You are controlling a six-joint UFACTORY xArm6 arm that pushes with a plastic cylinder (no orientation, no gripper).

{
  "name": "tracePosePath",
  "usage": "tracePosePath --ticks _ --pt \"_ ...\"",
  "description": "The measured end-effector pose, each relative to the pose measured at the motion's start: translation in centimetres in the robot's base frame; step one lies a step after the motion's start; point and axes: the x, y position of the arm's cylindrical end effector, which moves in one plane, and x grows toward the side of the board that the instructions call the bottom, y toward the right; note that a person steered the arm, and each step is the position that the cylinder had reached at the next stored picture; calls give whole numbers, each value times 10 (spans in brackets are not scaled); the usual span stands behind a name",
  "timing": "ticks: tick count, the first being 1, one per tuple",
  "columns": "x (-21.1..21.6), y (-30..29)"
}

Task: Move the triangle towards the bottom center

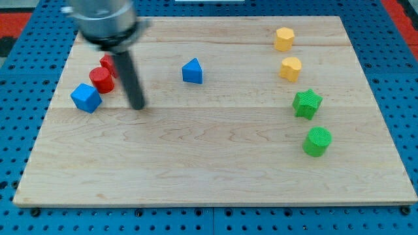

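Triangle block, blue (pixel 192 71), sits on the far half of the table (pixel 215 170), a little left of centre and standing alone. My tip (pixel 136 106) rests on the table well to its left and slightly nearer; I carry no gripper, only the rod. Just left of the rod lie a red cylinder (pixel 101 79) and another red block (pixel 108 63) partly hidden behind it, with a blue cube (pixel 85 98) beside them. Along the right side stand two yellow blocks (pixel 284 39) (pixel 290 68), a green star (pixel 307 104) and a green cylinder (pixel 317 141).
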Motion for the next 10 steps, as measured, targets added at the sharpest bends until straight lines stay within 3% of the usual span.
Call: tracePosePath --ticks 1,2,3,4,5,6,8,9,10 --pt "-12 126" --pt "-58 183" --pt "-97 145" --pt "-101 73" --pt "-73 6" --pt "-19 -21" --pt "-41 36" --pt "-26 73" --pt "16 66"
